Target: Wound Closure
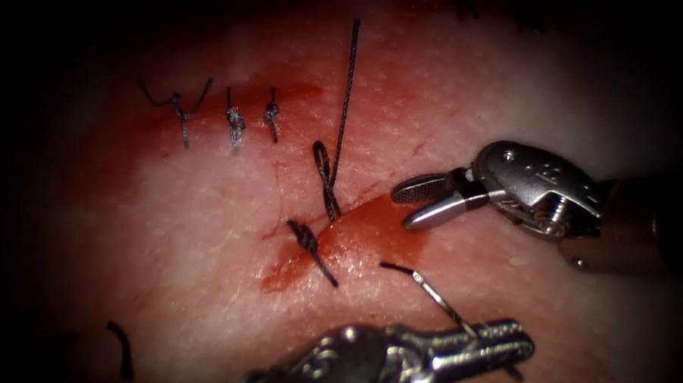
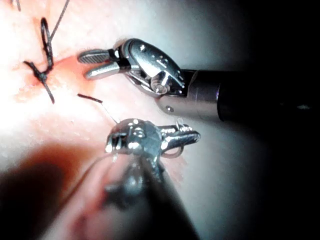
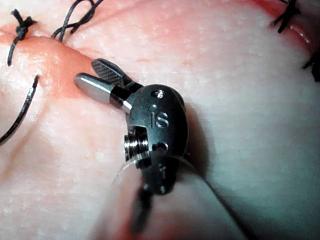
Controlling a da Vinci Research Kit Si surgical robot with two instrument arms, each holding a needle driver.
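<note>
Pale pink slab of pork-belly tissue (image 1: 209, 294) lies under both tools, with wet red fluid (image 1: 358, 232) pooled around the cut just ahead of the right tool's tips. Right arm's silver wristed needle driver (image 1: 418, 202) hovers with jaws parted, grasping nothing, tips aimed at the newest stitch. Left arm's silver needle driver (image 1: 487, 344) sits below it, jaws clenched on the thin curved steel needle (image 1: 436, 294); grip looks close to the pointed end, though that is hard to tell, and the thread end rises up and away from the jaws. Needle is clear of the tissue, on the right side of the cut. Dark braided thread (image 1: 344, 100) runs from a loop and knot (image 1: 307, 238) at the cut, up past the right jaws. Three finished dark stitches (image 1: 233, 123) lie far beyond both tips. Judged step: between stitches or tying off. Next move calls for a steadier needle grip or picking up the loose strand.
</note>
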